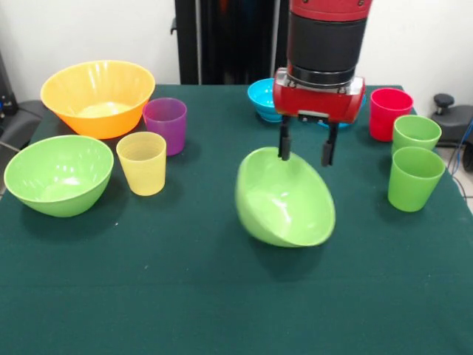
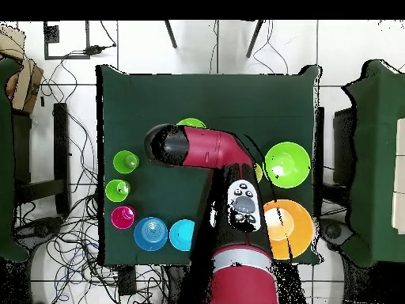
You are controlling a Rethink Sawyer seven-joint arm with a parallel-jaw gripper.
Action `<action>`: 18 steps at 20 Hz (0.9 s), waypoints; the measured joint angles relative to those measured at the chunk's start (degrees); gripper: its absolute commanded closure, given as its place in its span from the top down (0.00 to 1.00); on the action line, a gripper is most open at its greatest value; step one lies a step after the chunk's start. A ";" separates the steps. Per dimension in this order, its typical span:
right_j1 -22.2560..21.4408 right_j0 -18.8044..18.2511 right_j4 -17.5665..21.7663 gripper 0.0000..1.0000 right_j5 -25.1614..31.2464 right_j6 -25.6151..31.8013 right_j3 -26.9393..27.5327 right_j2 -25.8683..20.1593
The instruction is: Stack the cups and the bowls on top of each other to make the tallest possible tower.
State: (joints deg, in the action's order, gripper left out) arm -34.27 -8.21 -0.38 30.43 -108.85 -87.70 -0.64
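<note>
My gripper (image 1: 306,151) hangs over a lime green bowl (image 1: 284,198) at the table's middle. The bowl is tipped on its side, its opening facing right and up. The jaws stand apart and straddle its upper rim, one finger (image 1: 284,144) inside and the other outside. A second lime green bowl (image 1: 59,174), the orange bowl (image 1: 97,96), the purple cup (image 1: 165,124) and the yellow cup (image 1: 142,163) stand at the left. The red cup (image 1: 389,113) and two green cups (image 1: 416,133) (image 1: 414,177) stand at the right. No tower shows; nothing is nested.
One blue bowl (image 1: 262,98) stands behind the gripper; the overhead view shows both blue bowls (image 2: 150,233) (image 2: 183,234) side by side near the robot's base. The arm (image 2: 210,150) covers the table's middle there. The green cloth (image 1: 185,296) lies bare towards the front edge.
</note>
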 measured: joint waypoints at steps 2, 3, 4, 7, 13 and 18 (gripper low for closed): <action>0.00 -0.46 0.31 1.00 0.00 0.00 -0.24 -0.37; -0.01 -0.69 0.56 1.00 0.00 0.00 -0.42 -0.59; -0.06 -0.95 0.78 1.00 0.01 0.00 -0.75 -0.84; -0.40 -1.10 1.09 1.00 0.01 0.00 -1.90 -1.26; -2.12 -1.13 1.10 1.00 0.00 0.00 -4.22 -1.79; -3.97 -1.69 1.10 1.00 0.00 0.00 -5.77 -2.43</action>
State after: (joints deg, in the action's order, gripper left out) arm -38.24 -9.90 0.72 30.43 -108.85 -93.47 -3.07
